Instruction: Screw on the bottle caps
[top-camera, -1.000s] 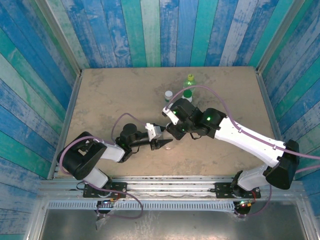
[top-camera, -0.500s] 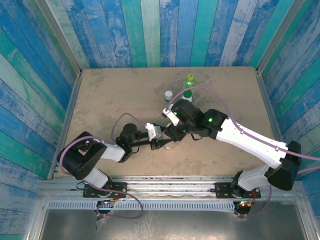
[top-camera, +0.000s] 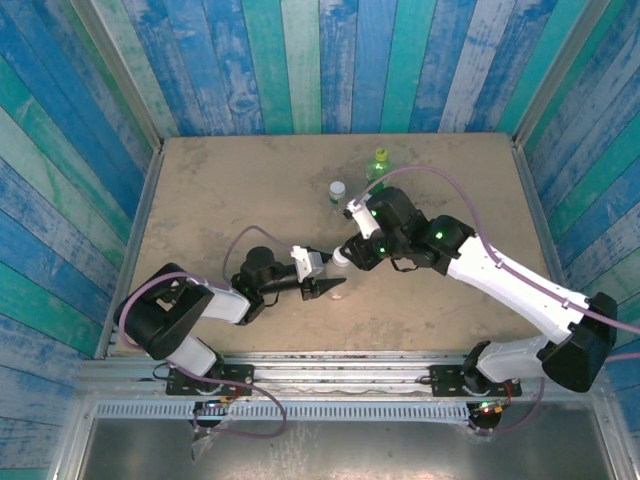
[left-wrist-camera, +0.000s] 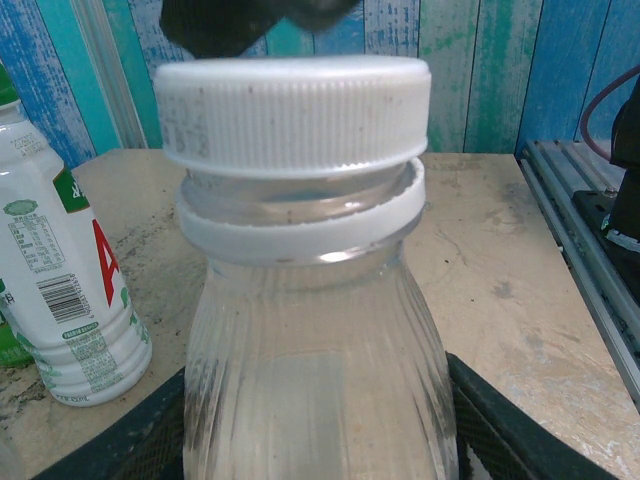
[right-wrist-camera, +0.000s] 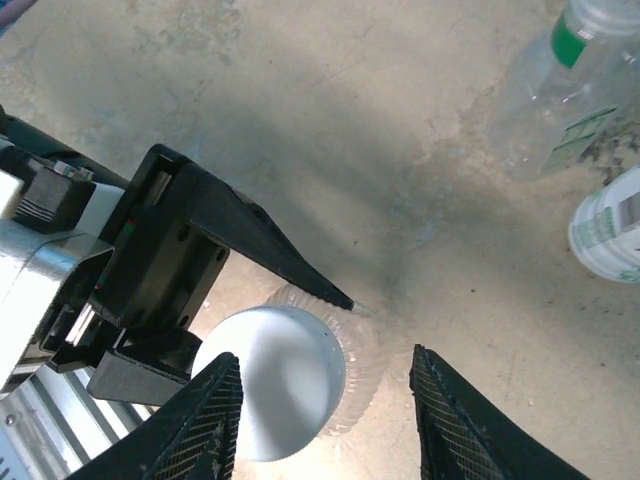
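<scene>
Cap tightening on the clear bottle (left-wrist-camera: 320, 370) is the step in hand, as I judge it. The left pincer (top-camera: 330, 276) is closed on the ribbed body of this bottle and holds it upright on the tabletop (top-camera: 230, 200), near the middle and a little toward the near edge. The white cap (left-wrist-camera: 295, 115) sits on the neck. In the left wrist view, some bare neck can be seen between the lower edge of the cap and the white ring (left-wrist-camera: 300, 235) under it. So I think the cap is not screwed down fully. Whether it sits straight on the thread, I cannot tell.

The right pincer (right-wrist-camera: 330, 420) hangs above the cap with its jaws apart and nothing between them. It stands a little to one side of the cap centre.

To do this well, the right pincer should first come exactly over the cap. Then it goes down until the pads are level with the ribbed side, and closes gently. The turning needs only light pressure downward, while the left pincer stops the bottle from rotating. Hard turning on a tilted cap could cross the thread. The white-labelled bottle (left-wrist-camera: 60, 290) stands near, farther back, so the rotating wrist must not touch it.
</scene>
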